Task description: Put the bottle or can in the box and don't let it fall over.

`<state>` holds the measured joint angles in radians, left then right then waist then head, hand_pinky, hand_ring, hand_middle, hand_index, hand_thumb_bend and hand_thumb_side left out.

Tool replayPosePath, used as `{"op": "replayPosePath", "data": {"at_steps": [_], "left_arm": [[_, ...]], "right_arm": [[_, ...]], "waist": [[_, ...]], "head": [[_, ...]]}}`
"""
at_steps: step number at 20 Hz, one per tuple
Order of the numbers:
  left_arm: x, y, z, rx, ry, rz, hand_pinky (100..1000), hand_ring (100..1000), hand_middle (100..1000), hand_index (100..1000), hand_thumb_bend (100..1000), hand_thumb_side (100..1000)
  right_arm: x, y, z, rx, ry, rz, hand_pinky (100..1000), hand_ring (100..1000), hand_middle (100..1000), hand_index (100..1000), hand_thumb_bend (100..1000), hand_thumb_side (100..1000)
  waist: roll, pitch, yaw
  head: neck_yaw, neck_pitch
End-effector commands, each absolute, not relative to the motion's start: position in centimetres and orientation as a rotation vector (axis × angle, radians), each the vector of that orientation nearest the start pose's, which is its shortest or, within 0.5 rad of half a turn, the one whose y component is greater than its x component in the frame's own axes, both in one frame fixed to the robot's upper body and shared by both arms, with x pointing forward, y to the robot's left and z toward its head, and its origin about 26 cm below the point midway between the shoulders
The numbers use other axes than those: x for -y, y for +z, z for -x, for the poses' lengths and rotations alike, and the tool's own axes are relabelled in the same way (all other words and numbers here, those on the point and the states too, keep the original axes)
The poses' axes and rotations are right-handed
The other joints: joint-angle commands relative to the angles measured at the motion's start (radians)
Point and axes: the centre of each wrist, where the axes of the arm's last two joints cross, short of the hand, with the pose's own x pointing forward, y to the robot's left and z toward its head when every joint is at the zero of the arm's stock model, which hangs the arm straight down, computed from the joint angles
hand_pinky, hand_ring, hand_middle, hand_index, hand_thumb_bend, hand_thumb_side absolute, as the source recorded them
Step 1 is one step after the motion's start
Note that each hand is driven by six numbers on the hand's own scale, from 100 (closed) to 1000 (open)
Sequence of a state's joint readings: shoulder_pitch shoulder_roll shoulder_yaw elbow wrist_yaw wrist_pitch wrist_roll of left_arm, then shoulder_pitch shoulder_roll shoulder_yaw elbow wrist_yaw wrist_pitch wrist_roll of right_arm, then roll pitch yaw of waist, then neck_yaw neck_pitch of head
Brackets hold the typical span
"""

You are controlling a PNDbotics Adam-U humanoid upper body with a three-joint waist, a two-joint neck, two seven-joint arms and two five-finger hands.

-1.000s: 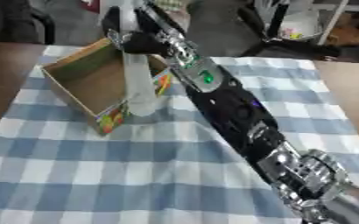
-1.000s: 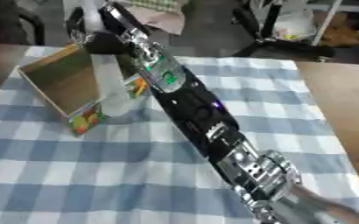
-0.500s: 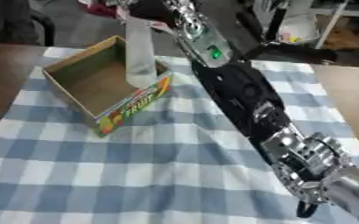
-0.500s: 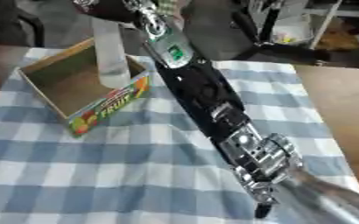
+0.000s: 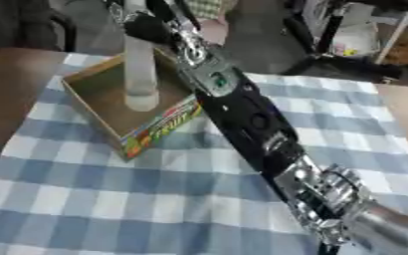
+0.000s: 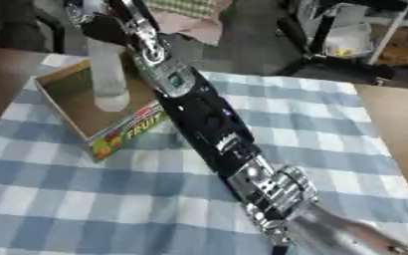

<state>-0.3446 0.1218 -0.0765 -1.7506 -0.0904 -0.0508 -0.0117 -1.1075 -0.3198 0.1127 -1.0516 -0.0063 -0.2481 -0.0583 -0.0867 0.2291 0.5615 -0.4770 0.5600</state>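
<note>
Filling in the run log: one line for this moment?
right hand: holding bottle upright | bottle: base inside box | left hand: not in view

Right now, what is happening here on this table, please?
The robot's right hand is curled round a pale bottle and holds it upright inside the open cardboard box, its base down near the box floor. The box sits on a blue checked tablecloth. Whether the bottle already rests on the bottom cannot be told. The left hand shows in no view.
</note>
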Motion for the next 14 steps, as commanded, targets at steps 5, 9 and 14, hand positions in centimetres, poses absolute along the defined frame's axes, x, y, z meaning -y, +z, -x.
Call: {"op": "replayPosePath", "data": {"at_steps": [5, 9, 14], "left_arm": [[-20.9, 14.1, -33.6, 2.133, -0.333, -0.024, 961, 1000, 1000, 952, 597, 634], [-21.6, 13.4, -33.5, 2.111, -0.307, -0.055, 961, 1000, 1000, 952, 596, 635], [-22.9, 12.0, -33.0, 2.065, -0.266, -0.114, 959, 1000, 1000, 951, 596, 638]], "right_arm": [[19.5, 27.2, -47.5, 2.185, 1.224, 0.254, 1000, 926, 1000, 1000, 262, 520], [21.6, 25.9, -47.4, 1.957, 1.498, 0.321, 1000, 921, 1000, 1000, 282, 569], [23.6, 24.6, -45.7, 2.043, 1.41, 0.229, 989, 879, 985, 1000, 192, 543]], "waist": [[0.006, -0.017, -0.044], [0.01, -0.031, -0.1], [0.014, -0.053, -0.213]], "head": [[0.006, -0.01], [0.027, 0.004], [0.091, 0.047]]}}
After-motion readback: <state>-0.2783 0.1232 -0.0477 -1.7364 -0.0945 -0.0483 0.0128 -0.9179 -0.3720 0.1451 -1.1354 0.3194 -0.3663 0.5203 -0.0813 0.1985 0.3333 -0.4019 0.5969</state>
